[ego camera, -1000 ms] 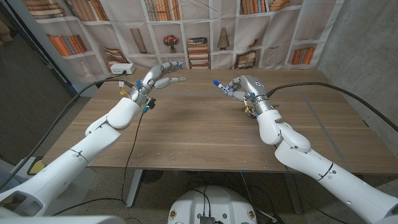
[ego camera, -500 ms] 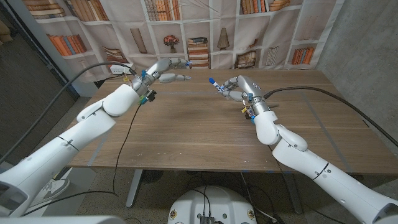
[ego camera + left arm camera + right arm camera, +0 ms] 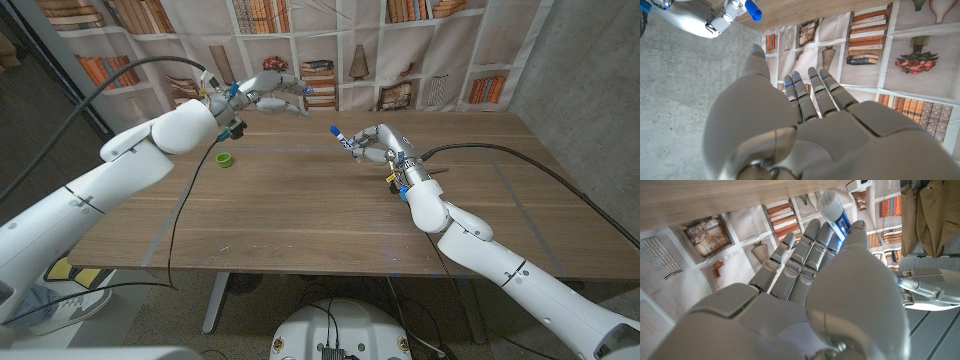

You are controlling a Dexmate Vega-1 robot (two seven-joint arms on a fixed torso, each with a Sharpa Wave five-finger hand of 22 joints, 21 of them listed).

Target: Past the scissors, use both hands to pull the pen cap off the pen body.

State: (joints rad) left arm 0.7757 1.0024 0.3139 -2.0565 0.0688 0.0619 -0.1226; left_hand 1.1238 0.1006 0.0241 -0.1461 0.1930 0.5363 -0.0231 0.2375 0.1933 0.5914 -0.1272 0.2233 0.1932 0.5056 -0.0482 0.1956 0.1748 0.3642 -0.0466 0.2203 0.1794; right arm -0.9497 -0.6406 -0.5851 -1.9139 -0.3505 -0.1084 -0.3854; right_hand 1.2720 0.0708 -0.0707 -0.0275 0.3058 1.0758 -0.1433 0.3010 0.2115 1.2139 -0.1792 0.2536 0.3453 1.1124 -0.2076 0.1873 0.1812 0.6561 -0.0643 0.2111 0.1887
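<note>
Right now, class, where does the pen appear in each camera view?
Head view: pen in the right hand, near picture centre.
Left wrist view: its blue end, beyond the left hand's thumb.
Right wrist view: against the right hand's fingers.
Shared landmark: bookshelf backdrop.

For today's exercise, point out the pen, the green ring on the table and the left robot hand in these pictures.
pen [image 3: 338, 134]: head view, on its blue tip above the fingers.
green ring [image 3: 227, 159]: head view, on its rim.
left robot hand [image 3: 272, 95]: head view, on the hand's middle.
</note>
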